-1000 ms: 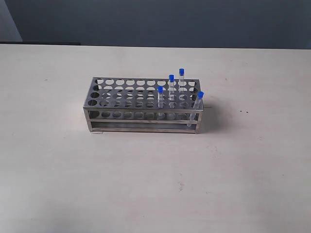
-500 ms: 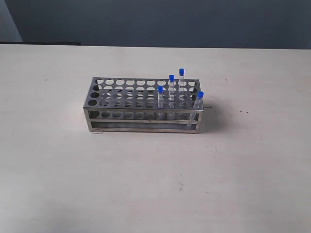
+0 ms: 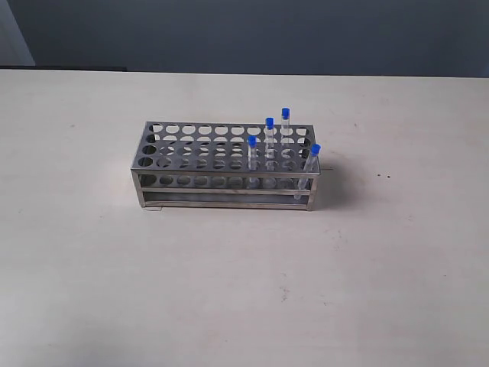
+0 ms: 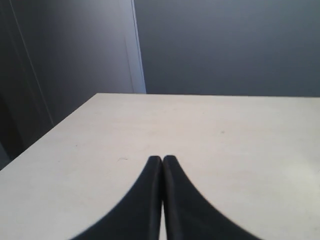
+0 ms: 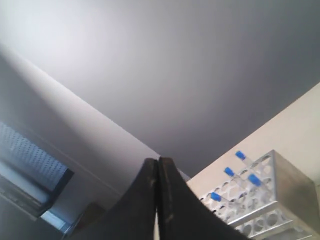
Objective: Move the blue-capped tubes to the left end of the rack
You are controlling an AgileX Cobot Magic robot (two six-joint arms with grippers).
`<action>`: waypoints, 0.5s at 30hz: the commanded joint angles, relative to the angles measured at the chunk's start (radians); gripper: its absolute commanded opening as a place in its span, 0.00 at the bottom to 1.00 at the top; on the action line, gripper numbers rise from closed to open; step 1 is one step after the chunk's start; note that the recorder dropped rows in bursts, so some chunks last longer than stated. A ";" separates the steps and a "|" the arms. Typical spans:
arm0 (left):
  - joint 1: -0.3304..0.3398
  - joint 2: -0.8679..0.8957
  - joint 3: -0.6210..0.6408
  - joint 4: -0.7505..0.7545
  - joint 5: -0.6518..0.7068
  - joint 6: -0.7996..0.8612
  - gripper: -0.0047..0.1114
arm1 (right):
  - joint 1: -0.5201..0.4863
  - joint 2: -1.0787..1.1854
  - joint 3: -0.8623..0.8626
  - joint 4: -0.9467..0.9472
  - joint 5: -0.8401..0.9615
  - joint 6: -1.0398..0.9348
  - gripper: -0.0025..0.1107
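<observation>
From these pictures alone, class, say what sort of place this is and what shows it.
Probably a laboratory-style test bench: a steel test-tube rack holding four blue-capped tubes stands on a plain pale table, against a bare dark wall.

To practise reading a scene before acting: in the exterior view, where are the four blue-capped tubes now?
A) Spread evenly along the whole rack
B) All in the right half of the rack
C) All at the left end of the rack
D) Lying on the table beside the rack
B: the blue-capped tubes all stand in the right half of the rack, and none stands at its left end.
</observation>
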 commanded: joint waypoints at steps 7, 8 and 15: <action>-0.003 0.003 0.003 0.120 0.071 0.000 0.04 | 0.004 -0.005 -0.221 0.001 0.143 -0.070 0.02; -0.003 0.003 0.003 0.129 0.071 0.000 0.04 | 0.004 0.006 -0.246 0.001 0.143 -0.121 0.02; -0.003 0.003 0.003 0.141 0.071 -0.025 0.04 | 0.004 0.266 -0.495 -0.356 0.165 -0.236 0.02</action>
